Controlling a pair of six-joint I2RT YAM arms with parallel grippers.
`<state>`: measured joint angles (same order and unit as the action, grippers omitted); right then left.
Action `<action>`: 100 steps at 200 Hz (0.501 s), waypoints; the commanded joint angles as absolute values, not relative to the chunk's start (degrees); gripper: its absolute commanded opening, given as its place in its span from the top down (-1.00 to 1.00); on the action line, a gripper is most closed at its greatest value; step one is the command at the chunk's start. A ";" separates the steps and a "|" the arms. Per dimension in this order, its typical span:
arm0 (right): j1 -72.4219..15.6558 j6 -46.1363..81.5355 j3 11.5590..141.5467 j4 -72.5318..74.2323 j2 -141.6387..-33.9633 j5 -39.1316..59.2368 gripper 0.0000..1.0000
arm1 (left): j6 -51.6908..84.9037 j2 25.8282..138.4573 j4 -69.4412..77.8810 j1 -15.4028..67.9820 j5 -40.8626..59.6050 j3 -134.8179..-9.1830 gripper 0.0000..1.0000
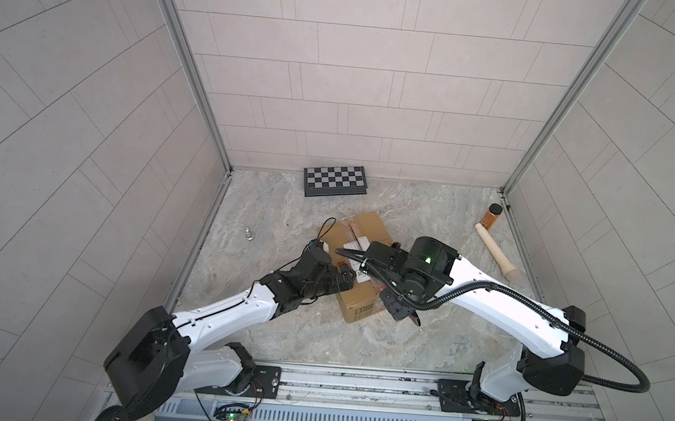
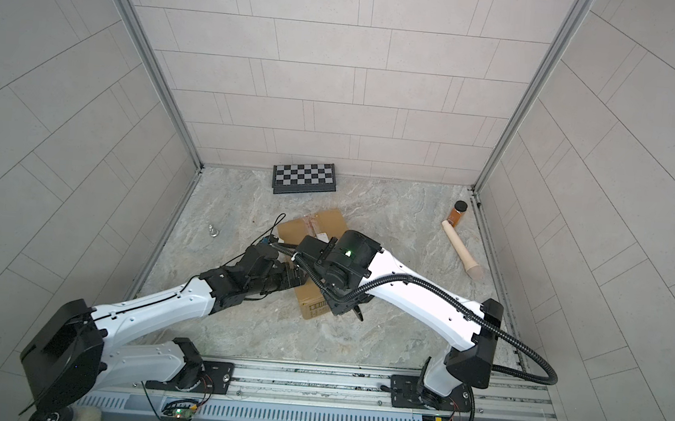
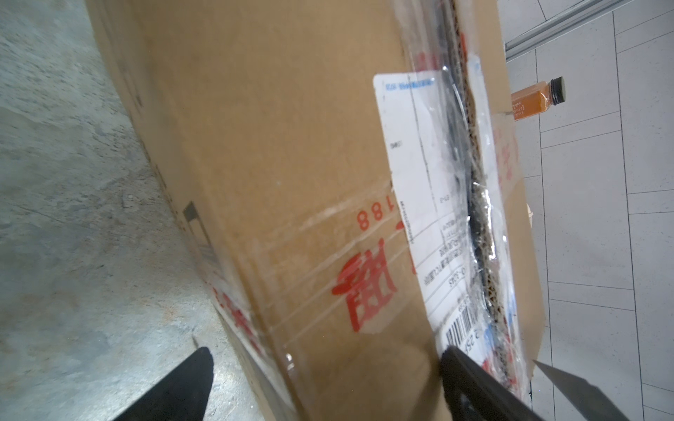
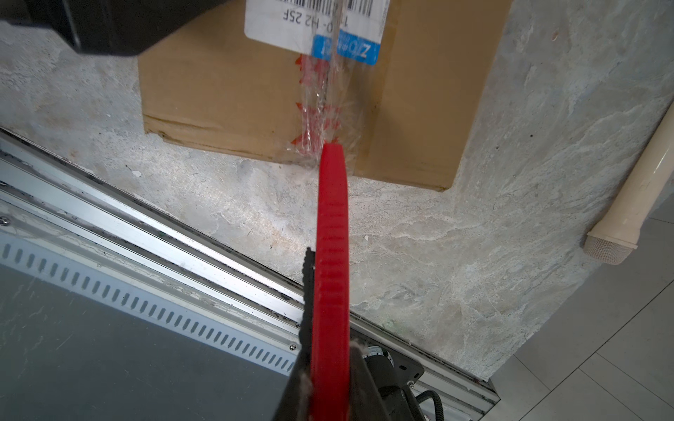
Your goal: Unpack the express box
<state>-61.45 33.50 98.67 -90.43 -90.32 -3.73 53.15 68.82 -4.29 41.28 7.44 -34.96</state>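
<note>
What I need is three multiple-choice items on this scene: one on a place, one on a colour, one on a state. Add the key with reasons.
1. The checkered board case lies: A) against the back wall B) at the front rail C) in the right-hand corner.
2. The bottle has a cap that is: A) white B) black C) red.
3. The right pincer is: A) open, empty B) shut on the bottle C) shut on the red tool.

Key: 1 A, both top views show it at the wall's foot. 2 B, the cap is dark above the orange body. 3 C, the right wrist view shows the tool clamped, its tip at the taped edge of the express box.
</note>
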 commanded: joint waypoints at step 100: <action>-61.75 34.15 95.28 -90.29 -89.03 -4.12 1.00 | 52.09 71.10 -14.15 41.57 5.98 -31.38 -1.00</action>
<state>-61.45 33.47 96.01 -89.21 -90.32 -3.05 53.17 68.73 -3.75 41.28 7.44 -34.57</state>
